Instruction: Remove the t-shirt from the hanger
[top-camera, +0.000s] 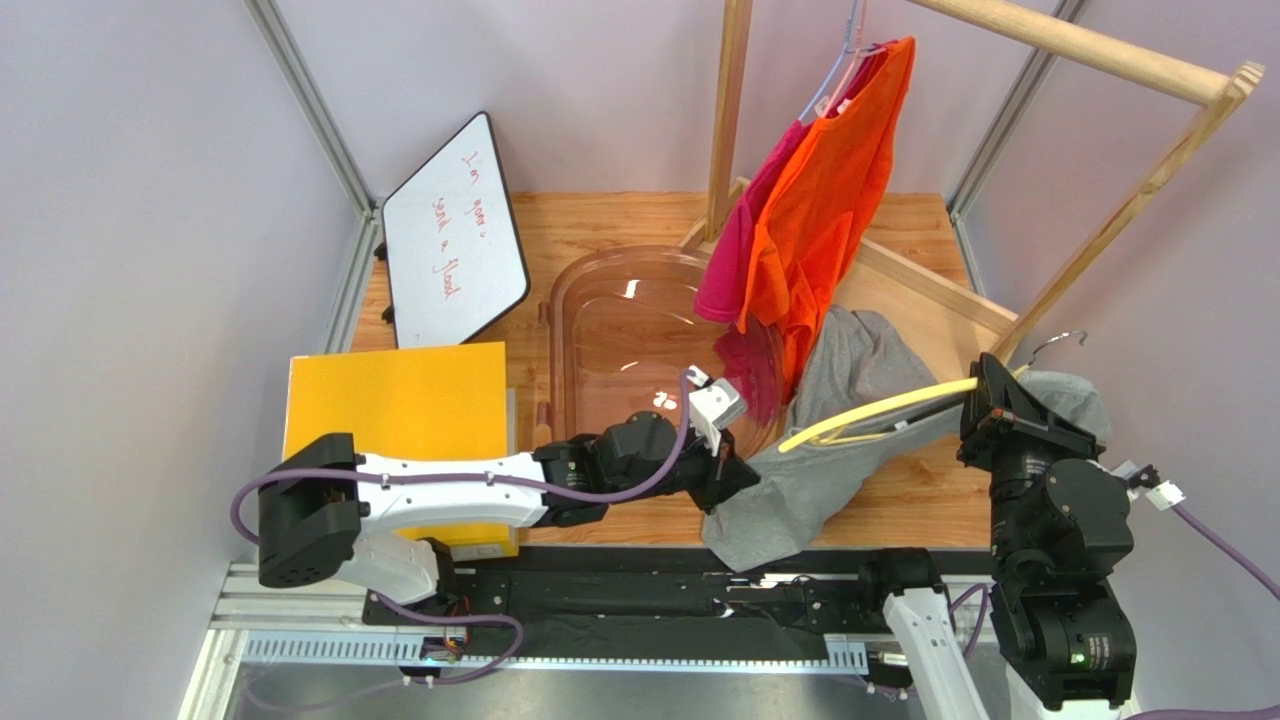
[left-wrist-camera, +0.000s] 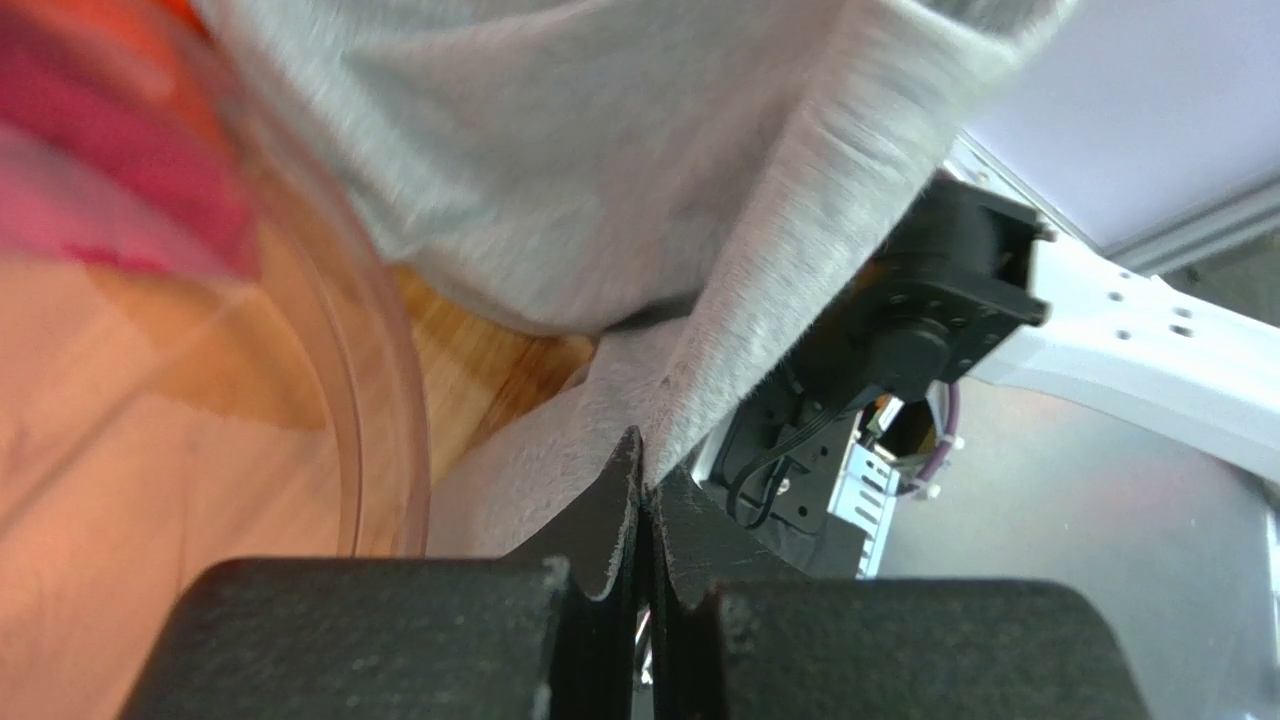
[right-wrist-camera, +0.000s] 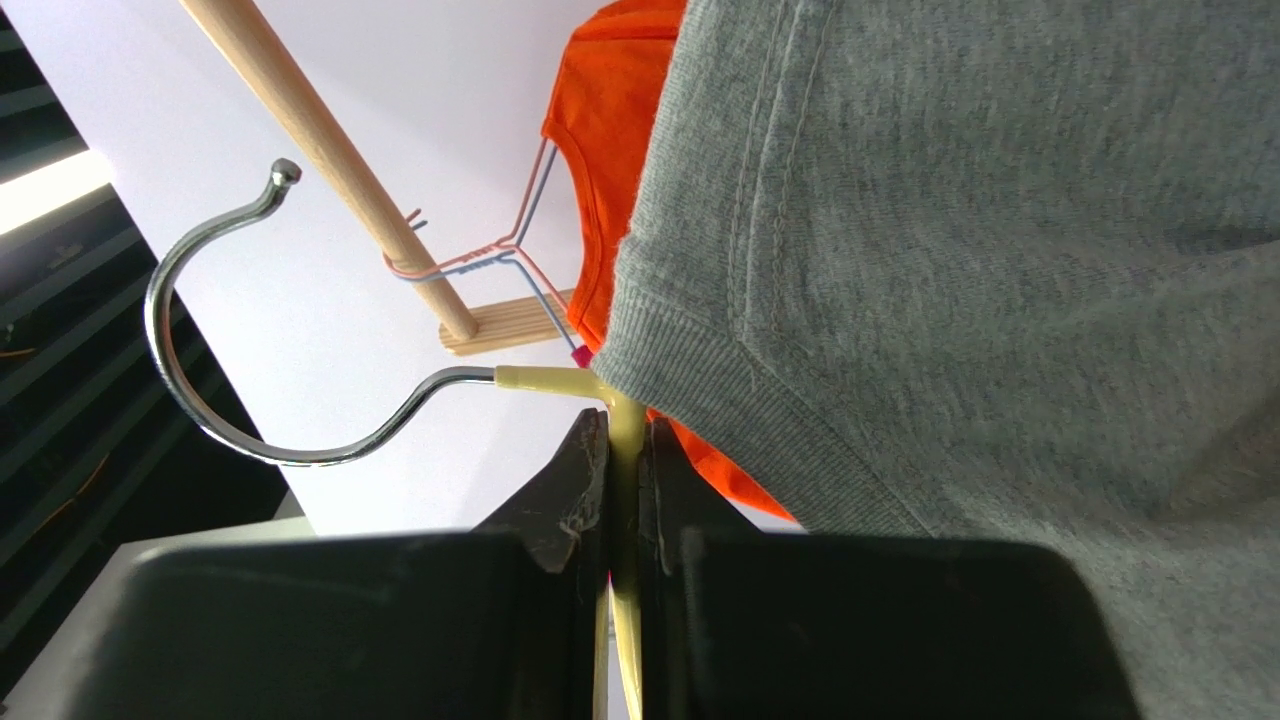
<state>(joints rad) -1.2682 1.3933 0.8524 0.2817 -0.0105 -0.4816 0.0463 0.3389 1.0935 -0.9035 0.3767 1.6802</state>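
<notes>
The grey t-shirt (top-camera: 842, 435) hangs on a yellow hanger (top-camera: 887, 408) held well above the table's right side, its hem drooping toward the front edge. My left gripper (top-camera: 732, 477) is at the shirt's lower left edge. In the left wrist view its jaws (left-wrist-camera: 643, 465) are shut, with a fold of the grey t-shirt (left-wrist-camera: 601, 165) running into their tips. My right gripper (top-camera: 984, 393) is shut on the hanger (right-wrist-camera: 624, 435) just below its metal hook (right-wrist-camera: 196, 405), right beside the t-shirt's collar (right-wrist-camera: 721, 375).
Orange and pink shirts (top-camera: 819, 210) hang from a wooden rack (top-camera: 1082, 45) at the back right. A clear plastic bin (top-camera: 631, 323) sits mid-table beside my left gripper. A whiteboard (top-camera: 451, 233) leans at the back left, with a yellow pad (top-camera: 398, 405) in front of it.
</notes>
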